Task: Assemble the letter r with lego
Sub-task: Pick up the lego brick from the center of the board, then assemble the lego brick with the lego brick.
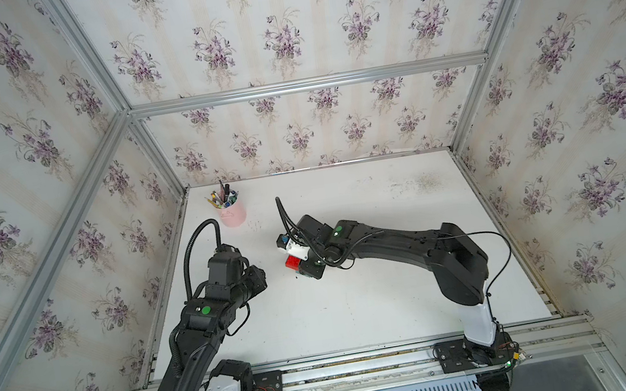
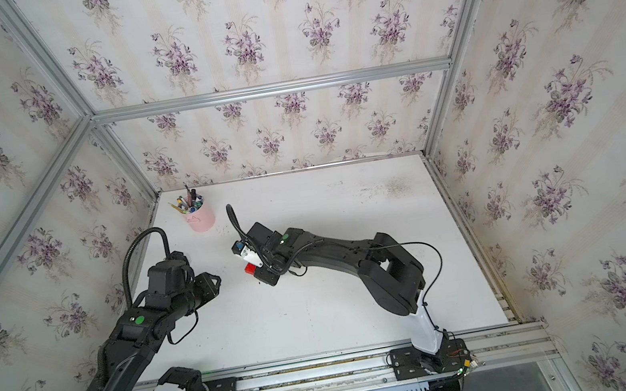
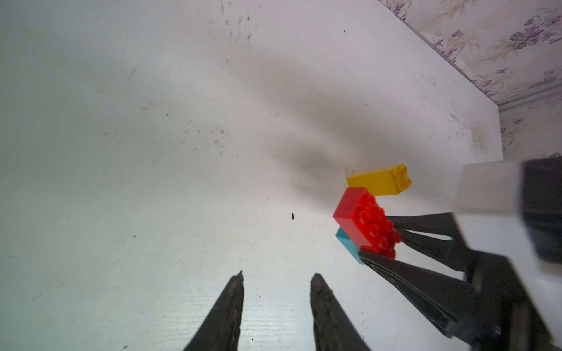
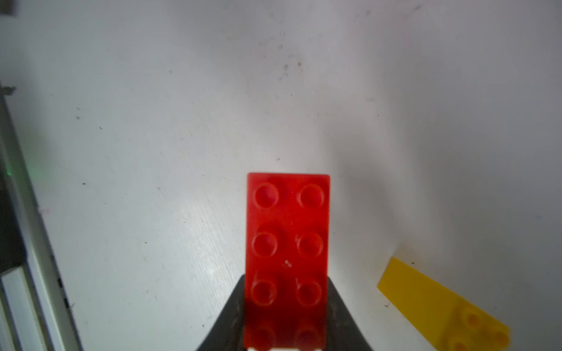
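The step in hand looks like joining the colours. The right pincer is clamped on the long red brick, which has a teal brick pressed under it. The yellow bar stands upright on the bench just beside them, its studs facing up (one brick or two joined, I cannot tell). The left pincer hangs over bare bench, jaws apart and empty. The next move probably calls for steadying the yellow bar and lining the red brick up with its studs.
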Action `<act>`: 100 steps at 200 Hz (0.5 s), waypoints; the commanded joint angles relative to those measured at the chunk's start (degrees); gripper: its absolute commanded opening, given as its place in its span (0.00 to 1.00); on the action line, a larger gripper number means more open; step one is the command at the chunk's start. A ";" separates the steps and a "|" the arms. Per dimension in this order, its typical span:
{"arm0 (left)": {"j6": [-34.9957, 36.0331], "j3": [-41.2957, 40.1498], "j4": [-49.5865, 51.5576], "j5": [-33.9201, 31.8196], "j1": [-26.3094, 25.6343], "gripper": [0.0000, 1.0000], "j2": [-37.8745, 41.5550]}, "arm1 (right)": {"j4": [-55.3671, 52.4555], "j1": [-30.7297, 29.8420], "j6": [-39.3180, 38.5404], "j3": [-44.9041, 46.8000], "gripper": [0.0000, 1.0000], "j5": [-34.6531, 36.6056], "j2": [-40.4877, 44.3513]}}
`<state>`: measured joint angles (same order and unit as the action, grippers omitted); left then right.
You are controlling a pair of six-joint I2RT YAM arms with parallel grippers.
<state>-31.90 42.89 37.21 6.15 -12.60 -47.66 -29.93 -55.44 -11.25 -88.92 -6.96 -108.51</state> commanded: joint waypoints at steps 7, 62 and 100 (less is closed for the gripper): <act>4.30 4.56 -0.13 1.82 0.48 0.46 -4.01 | -2.81 1.76 -1.85 1.95 0.33 0.05 7.99; 5.17 9.27 -4.96 8.91 0.65 0.48 -14.65 | -8.21 9.41 -4.27 8.83 0.32 0.30 21.90; 4.54 13.05 -8.59 17.43 0.50 0.49 -23.17 | -10.06 11.93 -6.59 12.38 0.30 1.44 25.25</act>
<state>-27.51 54.13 32.67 16.86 -12.01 -67.48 -37.74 -44.27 -15.25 -78.08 -6.26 -84.73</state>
